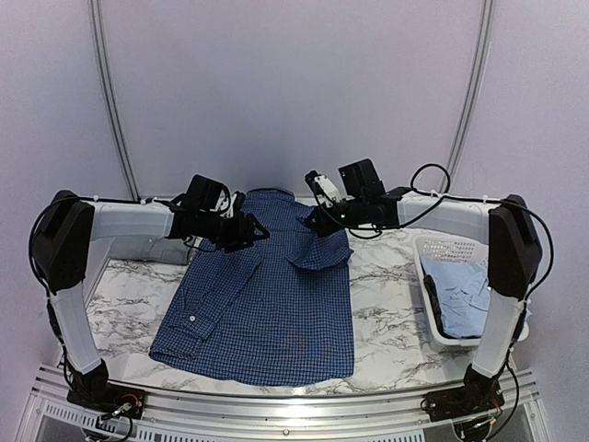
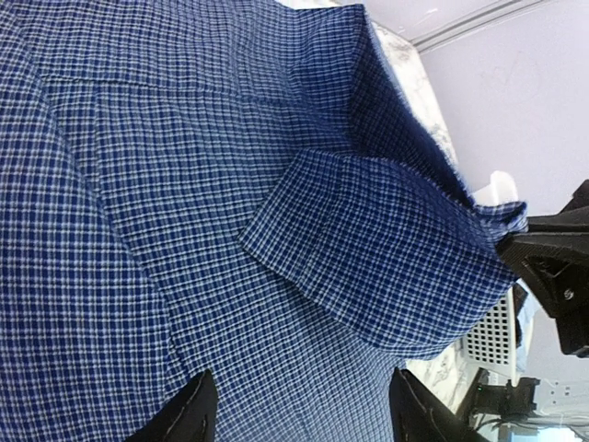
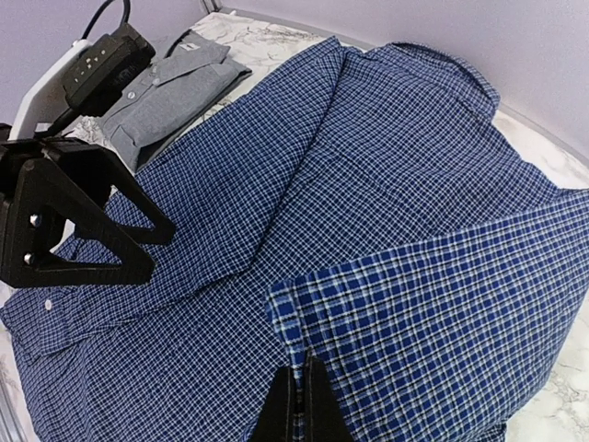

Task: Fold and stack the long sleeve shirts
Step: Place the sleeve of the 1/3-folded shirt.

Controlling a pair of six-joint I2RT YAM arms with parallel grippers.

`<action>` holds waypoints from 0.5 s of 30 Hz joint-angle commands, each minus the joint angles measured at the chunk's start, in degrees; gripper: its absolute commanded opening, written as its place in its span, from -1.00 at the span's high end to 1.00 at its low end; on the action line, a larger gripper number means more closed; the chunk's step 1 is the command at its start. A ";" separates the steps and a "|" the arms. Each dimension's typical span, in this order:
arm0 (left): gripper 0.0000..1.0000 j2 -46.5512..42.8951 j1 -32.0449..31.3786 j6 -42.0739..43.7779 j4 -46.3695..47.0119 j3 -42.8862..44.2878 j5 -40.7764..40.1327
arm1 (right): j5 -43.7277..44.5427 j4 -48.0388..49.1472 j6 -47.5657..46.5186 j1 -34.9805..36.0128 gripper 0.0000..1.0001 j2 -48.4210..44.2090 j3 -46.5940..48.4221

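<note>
The dark blue checked shirt [image 1: 267, 304] lies flat in the middle of the marble table, its left sleeve folded in along the body. My right gripper [image 1: 315, 221] is shut on the cuff of its right sleeve [image 3: 414, 313] and holds it a little above the shirt's upper right; the pinch shows in the right wrist view [image 3: 302, 401]. My left gripper [image 1: 256, 232] is open and empty just above the shirt's upper left, with cloth between its spread fingers [image 2: 299, 414]. A folded grey shirt [image 3: 170, 87] lies under the left arm. A light blue shirt [image 1: 465, 290] lies in the basket.
A white perforated basket [image 1: 433, 318] stands at the right edge of the table beside the right arm. Marble tabletop [image 1: 386, 304] shows between the shirt and the basket. Pale curtain walls close off the back.
</note>
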 commanded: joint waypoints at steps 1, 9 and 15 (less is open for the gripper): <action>-0.33 1.56 0.20 -6.43 10.00 -3.59 7.09 | 0.83 -0.44 -0.19 -0.15 1.00 -1.95 1.42; -0.31 4.55 -3.82 -13.60 10.16 -4.22 1.68 | 14.93 -6.62 8.76 -2.20 1.00 -2.98 -5.12; -0.23 8.27 -7.44 -22.59 8.91 -2.19 -8.05 | 20.98 -5.70 15.73 -2.74 1.00 -2.53 -12.22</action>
